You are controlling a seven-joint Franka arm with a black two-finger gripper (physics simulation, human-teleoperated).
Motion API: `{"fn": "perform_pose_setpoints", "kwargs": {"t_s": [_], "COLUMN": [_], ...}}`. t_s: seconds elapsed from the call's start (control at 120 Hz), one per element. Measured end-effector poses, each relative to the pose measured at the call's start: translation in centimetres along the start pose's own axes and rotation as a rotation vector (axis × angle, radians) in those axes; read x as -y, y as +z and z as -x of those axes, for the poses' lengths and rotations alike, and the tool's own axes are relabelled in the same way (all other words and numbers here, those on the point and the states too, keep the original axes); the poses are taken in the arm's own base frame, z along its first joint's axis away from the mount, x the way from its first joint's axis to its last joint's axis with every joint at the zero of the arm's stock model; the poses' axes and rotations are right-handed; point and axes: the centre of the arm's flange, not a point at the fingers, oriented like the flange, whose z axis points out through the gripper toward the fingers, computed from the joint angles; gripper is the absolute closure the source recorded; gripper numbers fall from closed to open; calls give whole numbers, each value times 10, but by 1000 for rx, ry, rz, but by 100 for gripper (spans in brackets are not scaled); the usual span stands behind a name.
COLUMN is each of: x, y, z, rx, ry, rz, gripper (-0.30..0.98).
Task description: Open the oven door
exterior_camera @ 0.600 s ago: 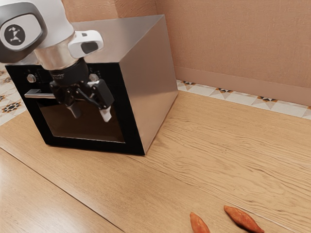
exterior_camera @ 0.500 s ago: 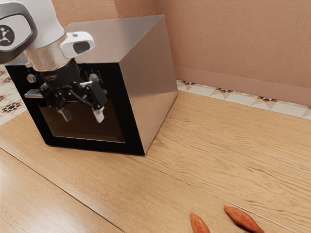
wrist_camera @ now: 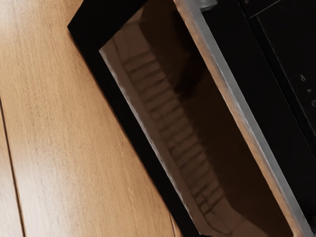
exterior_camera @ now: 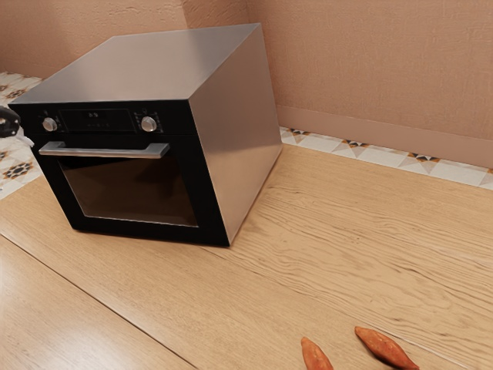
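Gripper (exterior_camera: pixel 9 123): hovering at ext. view's left edge, near oven (exterior_camera: pixel 231 131); can't tell if it's spread or closed.
Oven door (exterior_camera: pixel 135 189): sitting shut on oven's front, facing out over table (exterior_camera: pixel 323 231).
Handle (exterior_camera: pixel 104 151): standing proud along oven door's top, prob. giving pull max leverage.
Wrist aim: facing handle, presumably lining up approx. for a grab.
Knobs (exterior_camera: pixel 149 123): 2, sitting above handle, needing no touch.

The exterior view looked down across the pale wood-grained worktop (exterior_camera: pixel 331 231), angled at the boxy steel oven (exterior_camera: pixel 235 139) at upper left of the frame. The wrist view, far nearer and turned askew, faced the black oven door (exterior_camera: pixel 139 230). Both took in its dark glass window (exterior_camera: pixel 131 189), silver bar handle (exterior_camera: pixel 104 152) and some worktop.
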Motion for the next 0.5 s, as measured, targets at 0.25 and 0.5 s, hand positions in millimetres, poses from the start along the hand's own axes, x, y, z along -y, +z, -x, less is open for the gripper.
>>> {"fn": "perform_pose_setpoints", "kwargs": {"t_s": [0.25,0.5], "x": [-9,-18], "y": [35,76], "z": [-37,-40], "rx": [-175,-194], "ry": [-250,-370], "rz": [52,70], "gripper": [0,0]}}
